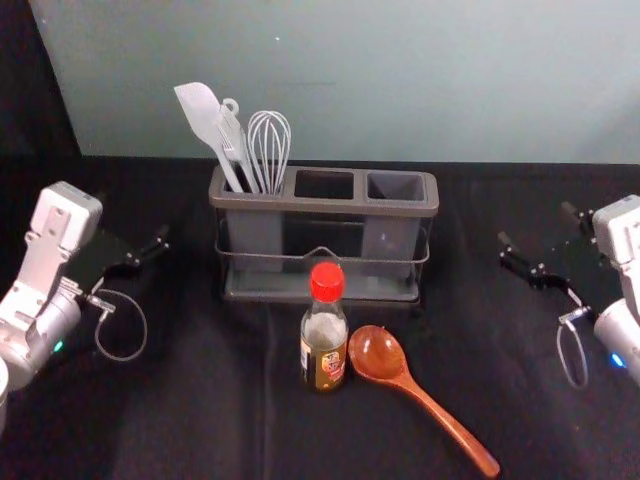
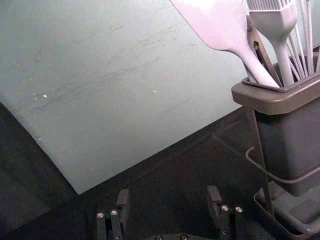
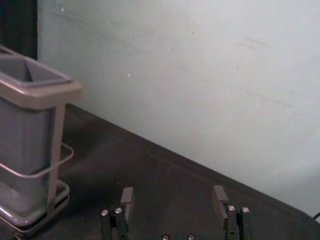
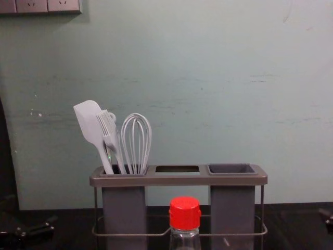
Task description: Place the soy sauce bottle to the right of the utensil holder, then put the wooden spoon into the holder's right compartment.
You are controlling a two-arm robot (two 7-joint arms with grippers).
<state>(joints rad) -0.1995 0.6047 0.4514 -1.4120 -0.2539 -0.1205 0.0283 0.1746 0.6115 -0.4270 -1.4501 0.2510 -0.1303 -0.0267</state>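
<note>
Head view, bottle (image 1: 324,350): upright, seemingly graspable
Spoon (image 1: 378,353): handle rightward, likely for reach
Left gripper (image 2: 169,192): left side, apart
Right gripper (image 3: 173,190): right side, apart

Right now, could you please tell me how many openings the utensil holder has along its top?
3 across the utensil holder: the left opening, with the whisk standing in it, the middle opening, and the right opening.

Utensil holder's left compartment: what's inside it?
A spatula, a brush and a whisk, plus another, partly hidden utensil. The compartment covers their lower ends, so those can't be seen.
</note>
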